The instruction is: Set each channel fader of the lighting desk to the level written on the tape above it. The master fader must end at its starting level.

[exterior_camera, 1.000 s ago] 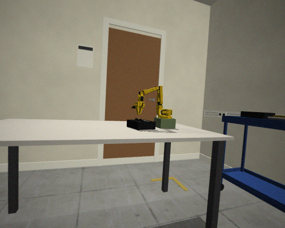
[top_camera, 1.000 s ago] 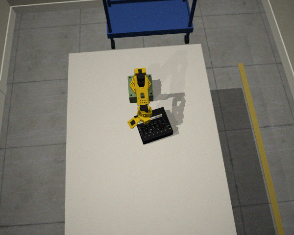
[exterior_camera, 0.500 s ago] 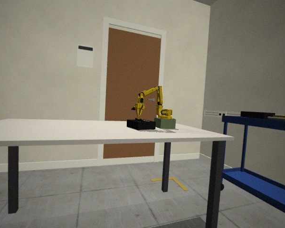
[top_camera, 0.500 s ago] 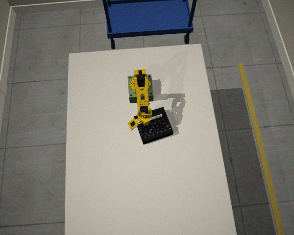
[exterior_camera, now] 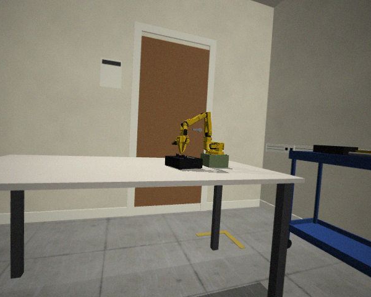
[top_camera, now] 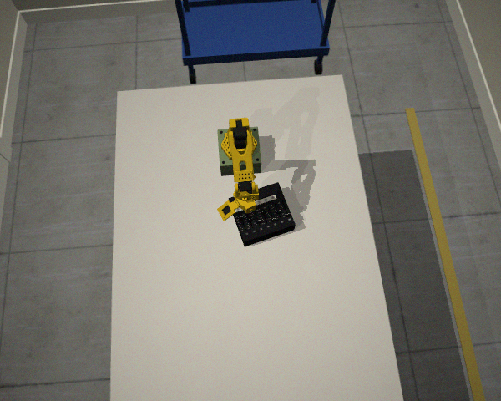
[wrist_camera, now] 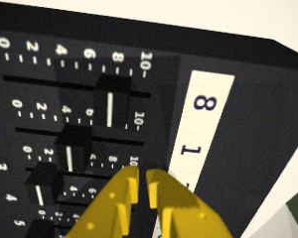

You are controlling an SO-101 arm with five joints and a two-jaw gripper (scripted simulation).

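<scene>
The black lighting desk (top_camera: pixel 280 190) (exterior_camera: pixel 183 163) (wrist_camera: pixel 263 114) lies on the table. Its tape (top_camera: pixel 265 200) (wrist_camera: pixel 219 81) reads 8 and 1 for the first two channels; lower marks are partly hidden by the fingers. In the wrist view, the channel 1 fader (wrist_camera: pixel 112 99) stands near 8, the channel 2 fader (wrist_camera: pixel 74 149) near 4 to 5, and the channel 3 fader (wrist_camera: pixel 43 183) near 1 to 2. Another fader (wrist_camera: pixel 40 229) is cut off below. The master fader cannot be made out. My gripper (top_camera: pixel 250 210) (exterior_camera: pixel 181 153) (wrist_camera: pixel 142 172) is shut and empty, low above the desk, to the high-number side of the channel 3 fader.
The arm's green base block (top_camera: pixel 240 168) (exterior_camera: pixel 215 160) stands just behind the desk on the white table (top_camera: pixel 177 302) (exterior_camera: pixel 83 169). A blue cart (top_camera: pixel 255 30) (exterior_camera: pixel 339 159) stands off beyond the table's edge.
</scene>
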